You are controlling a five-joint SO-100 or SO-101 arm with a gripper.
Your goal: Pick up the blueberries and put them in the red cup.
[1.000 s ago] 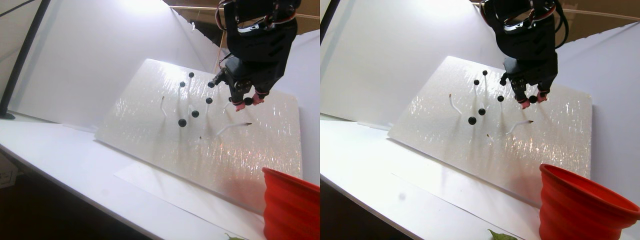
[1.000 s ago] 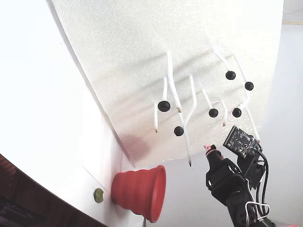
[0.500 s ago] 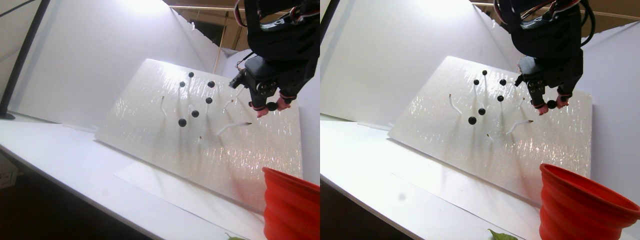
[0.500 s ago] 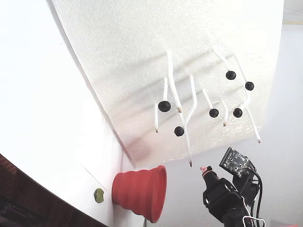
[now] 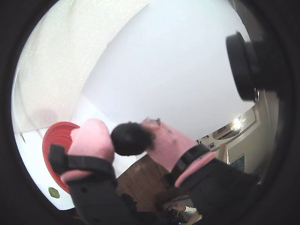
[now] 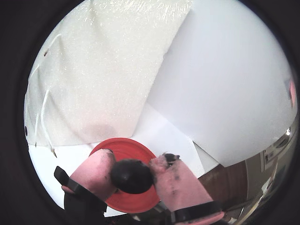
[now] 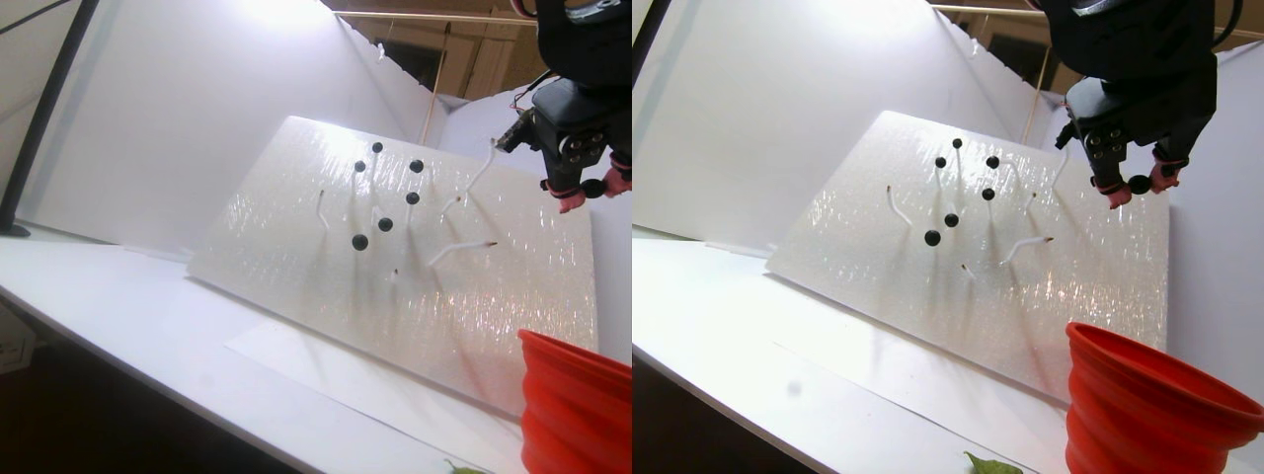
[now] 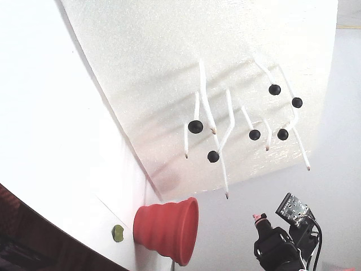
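Wrist view: pink fingers clamped on one black berry, lower centre; red cup at lower left.

Other wrist view: same pinch; cup directly behind berry.

Stereo pair view: arm had pulled away from foam board toward upper right since a second ago, berry plucked; transfer leg under way. Six blueberries remained on stems.

Fixed view: fingers at lower right, cup lower centre on counter.

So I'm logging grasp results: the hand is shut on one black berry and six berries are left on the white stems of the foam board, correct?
Correct. The hand is shut on one berry, clear in both wrist views, and the fixed view shows six berries left on the stems. The rest holds: they sit on the foam board.
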